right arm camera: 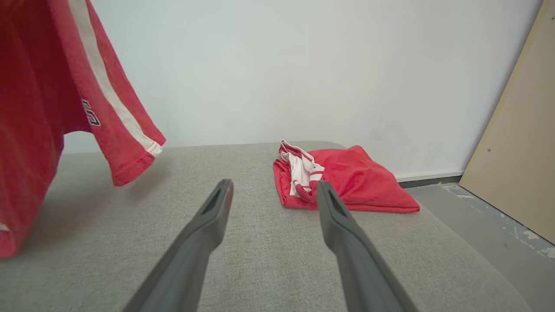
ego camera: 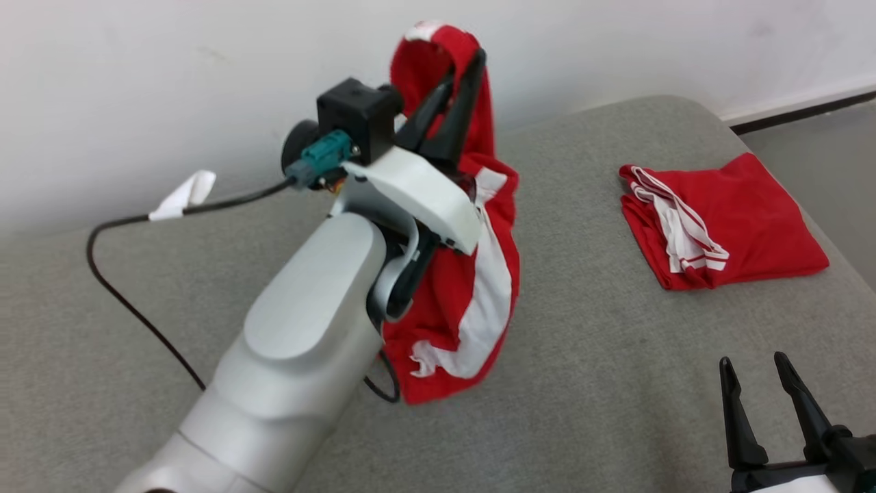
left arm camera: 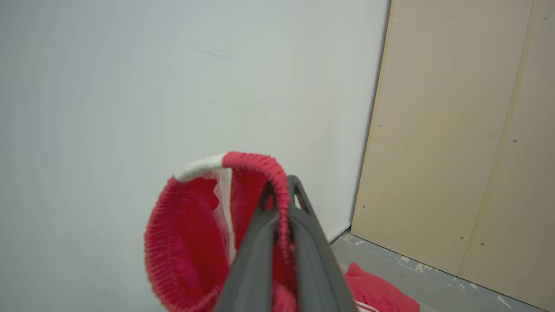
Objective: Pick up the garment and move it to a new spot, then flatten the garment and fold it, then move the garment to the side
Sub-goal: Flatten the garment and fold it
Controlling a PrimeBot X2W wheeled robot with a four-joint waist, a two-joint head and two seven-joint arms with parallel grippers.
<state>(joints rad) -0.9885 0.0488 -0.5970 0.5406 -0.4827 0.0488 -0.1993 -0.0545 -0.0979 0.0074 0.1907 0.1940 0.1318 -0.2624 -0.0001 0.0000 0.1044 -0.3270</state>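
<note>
Jaws of the left gripper were closed on the waistband of the garment, red shorts with white side stripes, and held it up toward 12 o'clock in the head view. From that pinch the cloth hung down behind the pale forearm to about 6 o'clock of centre. Its lowest edge was close to the grey cushion; whether it touched could not be told. In the left wrist view the two dark fingers met at the gripper, with the ribbed red and white waistband of the garment looped over them against a white wall. A tan panel stood at 3 o'clock. Jaws of the right gripper stood apart and empty, low at 5 o'clock in the head view. In its own wrist view the right gripper pointed across the cushion, with the hanging garment at 10 o'clock, one hem clear of the surface. A folded cloth, also red with white trim, lay flat on the cushion at 2 o'clock in the head view, well apart from the garment. A black cable curved over the cushion at 9 o'clock.
</note>
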